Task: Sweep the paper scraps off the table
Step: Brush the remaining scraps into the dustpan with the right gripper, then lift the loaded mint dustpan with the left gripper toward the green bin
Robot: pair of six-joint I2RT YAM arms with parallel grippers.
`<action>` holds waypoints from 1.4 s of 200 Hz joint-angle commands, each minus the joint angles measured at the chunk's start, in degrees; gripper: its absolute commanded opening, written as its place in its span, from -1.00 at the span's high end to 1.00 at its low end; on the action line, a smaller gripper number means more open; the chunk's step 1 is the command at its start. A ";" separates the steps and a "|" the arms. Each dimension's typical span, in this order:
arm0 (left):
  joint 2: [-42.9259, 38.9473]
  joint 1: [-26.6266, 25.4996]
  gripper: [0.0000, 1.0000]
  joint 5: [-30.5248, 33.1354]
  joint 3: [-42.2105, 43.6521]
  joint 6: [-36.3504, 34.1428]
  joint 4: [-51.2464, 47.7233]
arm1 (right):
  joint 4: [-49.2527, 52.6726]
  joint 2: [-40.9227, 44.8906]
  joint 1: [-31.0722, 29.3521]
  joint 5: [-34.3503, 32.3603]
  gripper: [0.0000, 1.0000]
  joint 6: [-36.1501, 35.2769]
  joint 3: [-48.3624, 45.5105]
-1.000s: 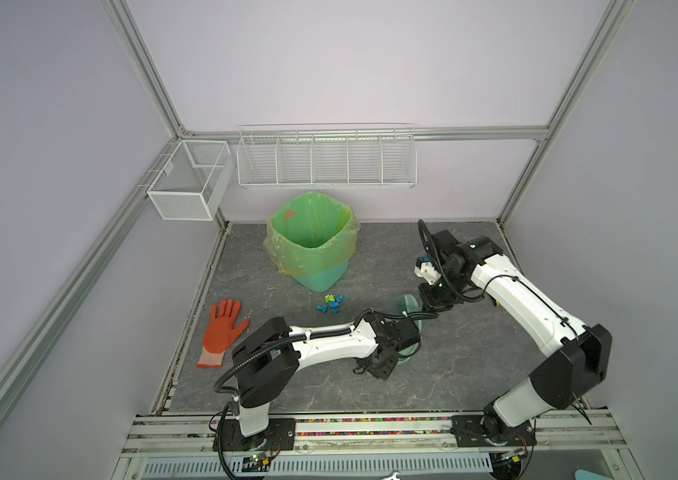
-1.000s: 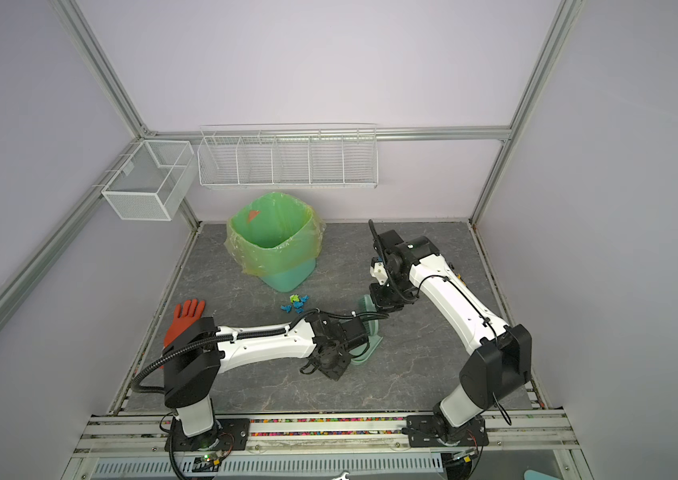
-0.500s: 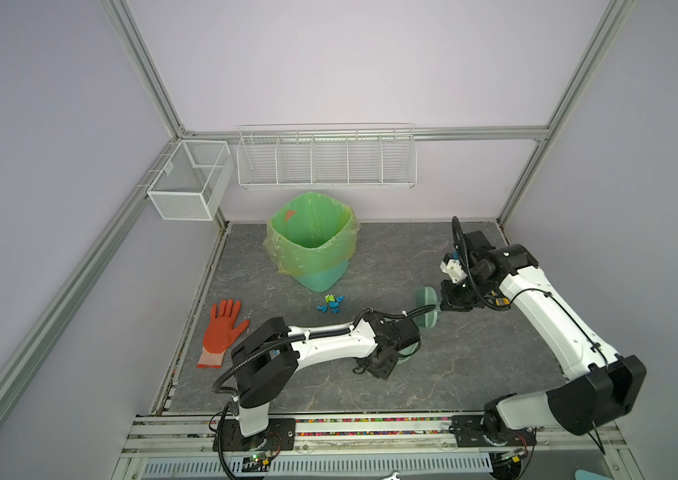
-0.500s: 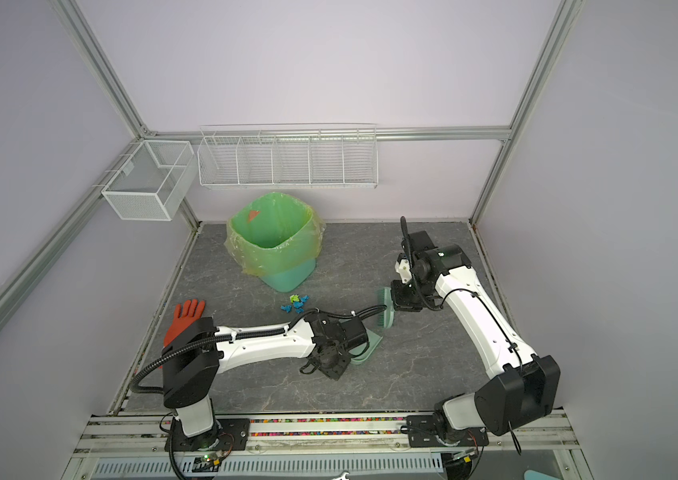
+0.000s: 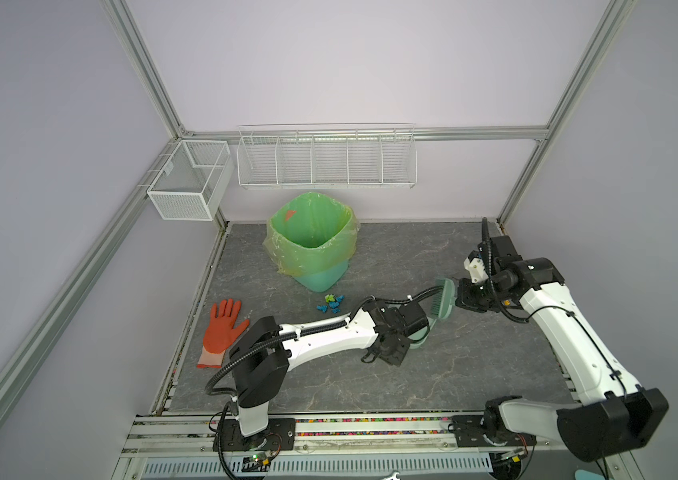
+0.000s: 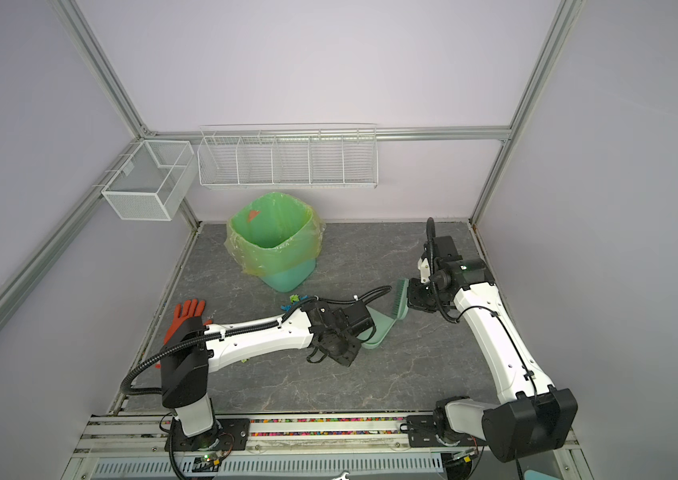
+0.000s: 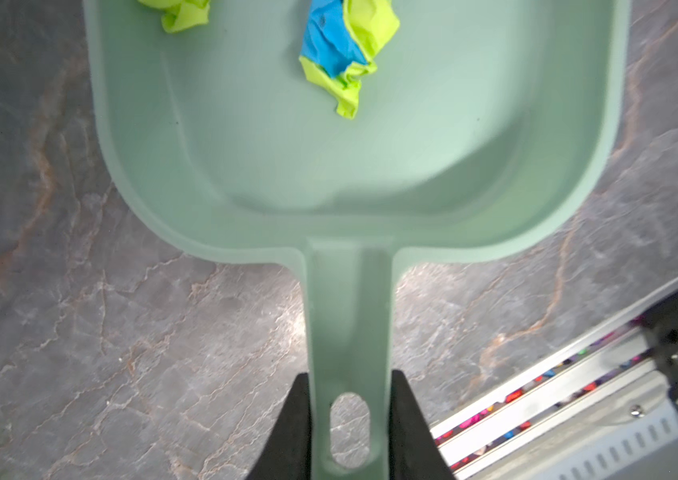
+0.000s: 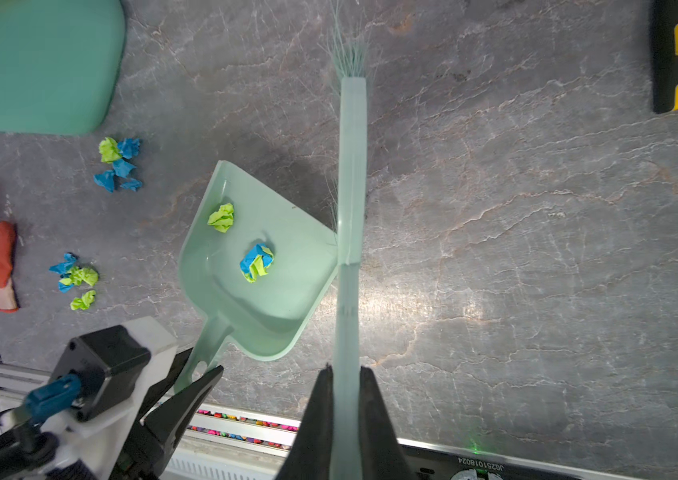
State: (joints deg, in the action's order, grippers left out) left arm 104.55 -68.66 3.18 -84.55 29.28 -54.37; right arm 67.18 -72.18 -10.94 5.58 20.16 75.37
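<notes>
**Brush swung out right; loose scraps lie across the pan**

Rightward is where the right gripper (image 5: 464,298) has carried the brush (image 5: 442,305) in the last second, off from the middle of the table (image 8: 536,249). The left gripper (image 7: 350,376) and dustpan (image 8: 287,303) have not shifted. I see both pairs of jaws pinching: the left on the dustpan's handle, the right pressed together on the brush's handle.

Two paper scraps (image 8: 256,262) sit in the pan. Two loose clusters lie on the table, one by the foot of the bin (image 5: 312,237), one near the glove (image 5: 223,328). Both are on the far side of the dustpan from the brush, well apart from it, so the left arm is nearer them.

The brush's long axis runs straight out from its gripper, past the pan's corner. The left arm lies low and stretched across the table. The right forearm rises from its base, wrist bent inward.
</notes>
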 commanded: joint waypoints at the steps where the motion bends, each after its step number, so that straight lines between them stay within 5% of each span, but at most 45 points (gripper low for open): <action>1: -0.29 1.40 1.00 1.20 -2.29 -0.05 -1.01 | -0.81 1.92 2.06 -1.50 0.86 0.89 -0.47; 89: -2.61 4.93 1.00 -2.73 -6.73 -0.76 -2.81 | -2.32 6.09 5.90 0.03 0.86 0.76 -3.74; 280: 2.99 7.06 1.00 3.72 -26.34 -2.82 -12.17 | -5.83 13.38 6.10 3.16 0.86 2.10 -13.15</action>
State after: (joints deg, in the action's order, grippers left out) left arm 106.43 -62.15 4.86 -107.85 27.46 -62.94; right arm 62.54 -60.14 -5.06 8.64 22.15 63.11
